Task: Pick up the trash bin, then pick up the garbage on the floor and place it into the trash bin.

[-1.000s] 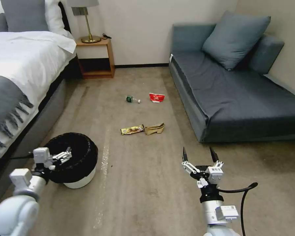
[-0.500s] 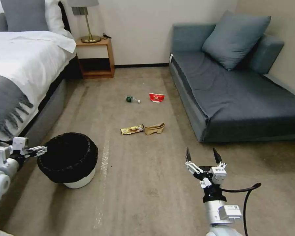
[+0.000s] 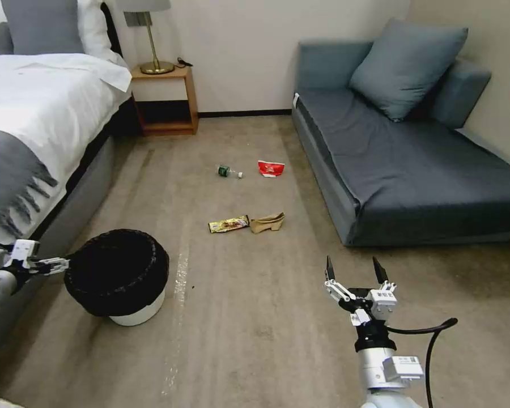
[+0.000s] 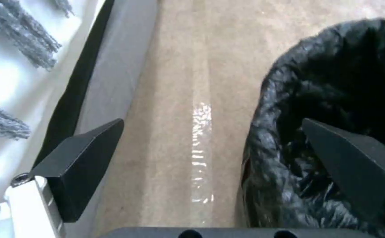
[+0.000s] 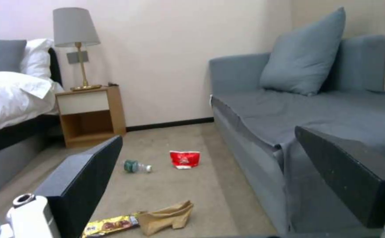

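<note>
A bedroom floor, early in a clean-up: the bin (image 3: 119,277), white with a black bag folded over its rim, stands on the carpet beside the bed (image 3: 34,130), not yet lifted. The left gripper (image 3: 54,264) hangs level with the bin's rim on the bed side; the left wrist view shows its jaws spread wide, one on the inner side of the bagged rim (image 4: 271,138) and the other out over bare carpet, so they appear to straddle the rim without closing on it. The right gripper (image 3: 354,271) hovers over open carpet near the sofa (image 3: 413,164), jaws wide and holding nothing.

All four pieces of garbage lie on the floor, well apart from the bin: the wrapper (image 3: 228,224) touching the crumpled paper (image 3: 267,222) mid-floor, and farther off the bottle (image 3: 230,171) and the red packet (image 3: 271,168), near each other.

By this evidence nothing is finished. The first step, grasping the bin, looks close but undone; every pick and drop remains.
</note>
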{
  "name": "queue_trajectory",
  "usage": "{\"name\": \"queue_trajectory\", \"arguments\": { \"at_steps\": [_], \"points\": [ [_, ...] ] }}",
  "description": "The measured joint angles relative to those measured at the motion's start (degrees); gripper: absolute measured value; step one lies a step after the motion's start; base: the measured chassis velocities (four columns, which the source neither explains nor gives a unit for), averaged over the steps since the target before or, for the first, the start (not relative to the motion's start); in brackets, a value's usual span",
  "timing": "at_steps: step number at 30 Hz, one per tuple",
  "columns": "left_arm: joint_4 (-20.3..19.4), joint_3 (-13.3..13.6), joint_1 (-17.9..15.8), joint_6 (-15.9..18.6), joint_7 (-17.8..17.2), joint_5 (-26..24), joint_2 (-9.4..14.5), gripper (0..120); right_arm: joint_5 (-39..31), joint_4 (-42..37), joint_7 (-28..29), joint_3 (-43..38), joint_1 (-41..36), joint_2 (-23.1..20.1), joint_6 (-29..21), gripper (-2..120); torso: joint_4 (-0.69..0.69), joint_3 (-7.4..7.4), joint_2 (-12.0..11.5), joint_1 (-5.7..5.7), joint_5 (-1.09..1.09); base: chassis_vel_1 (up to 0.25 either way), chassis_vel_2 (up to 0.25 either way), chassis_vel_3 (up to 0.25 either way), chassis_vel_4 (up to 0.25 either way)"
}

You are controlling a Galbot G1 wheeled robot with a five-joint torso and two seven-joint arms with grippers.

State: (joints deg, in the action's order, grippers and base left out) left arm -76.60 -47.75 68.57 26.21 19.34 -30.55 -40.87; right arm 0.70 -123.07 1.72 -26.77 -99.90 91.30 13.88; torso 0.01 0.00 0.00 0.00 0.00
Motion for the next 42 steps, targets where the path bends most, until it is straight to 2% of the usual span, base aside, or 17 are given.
{"name": "queue_trajectory", "arguments": {
  "at_steps": [6,13,20,25,31,35,36,39,41,42],
  "points": [
    [1.7,0.4,-2.2,-0.1,1.3,-0.7,-2.1,100,-0.2,-0.1,0.0,-0.3,-0.1,-0.1,0.0,100,0.00,0.00,0.0,0.00,0.00,0.000,0.000,0.000,0.000],
    [5.0,1.7,-6.1,-0.1,1.6,0.0,-2.4,100,-0.2,-0.3,0.1,-0.4,-0.2,-0.3,-0.1,100,-0.01,0.00,0.0,0.00,0.00,0.000,0.000,0.000,0.000],
    [7.4,5.4,-10.1,0.9,1.7,0.2,-3.2,100,-0.2,-0.6,0.2,-0.6,-0.3,-0.5,-0.3,100,-0.02,0.00,0.0,0.01,0.01,0.000,0.000,0.000,0.000],
    [8.4,7.5,-11.1,1.6,1.6,1.6,-4.2,100,-0.2,-0.8,0.2,-0.8,-0.7,-0.5,-0.3,100,-0.01,0.00,0.0,0.00,0.01,0.000,0.000,0.000,0.000],
    [9.1,8.6,-11.4,2.0,1.6,3.0,-5.0,97,-0.3,-0.9,0.3,-0.9,-0.7,-0.5,-0.3,100,-0.01,0.00,0.0,0.00,0.00,0.000,0.000,0.000,0.000],
    [10.4,9.2,-12.1,3.6,1.3,3.2,-5.5,80,-0.3,-1.1,0.3,-0.9,-1.0,-0.6,-0.3,100,-0.01,0.00,0.0,0.00,0.00,0.000,0.000,0.000,0.000],
    [10.4,9.2,-12.1,3.6,1.3,3.2,-5.5,80,-0.3,-1.1,0.3,-0.9,-1.0,-0.6,-0.3,100,-0.01,0.00,0.0,0.00,0.00,0.000,0.000,0.000,0.000],
    [10.8,9.4,-12.2,4.2,1.6,2.7,-5.8,66,-0.3,-1.2,0.3,-0.9,-1.1,-0.6,-0.3,100,0.00,0.00,0.0,0.00,0.01,0.000,0.000,0.000,0.000],
    [10.8,9.4,-12.2,4.3,1.6,2.7,-5.9,63,-0.3,-1.2,0.3,-0.9,-1.1,-0.6,-0.3,100,0.00,0.00,0.0,0.00,0.01,0.000,0.000,0.000,0.000],
    [10.8,9.4,-12.2,4.5,1.6,2.6,-6.0,57,-0.3,-1.2,0.4,-0.9,-1.1,-0.5,-0.3,100,-0.01,0.00,0.0,0.00,0.01,0.000,0.000,0.000,0.000]
  ]
}}
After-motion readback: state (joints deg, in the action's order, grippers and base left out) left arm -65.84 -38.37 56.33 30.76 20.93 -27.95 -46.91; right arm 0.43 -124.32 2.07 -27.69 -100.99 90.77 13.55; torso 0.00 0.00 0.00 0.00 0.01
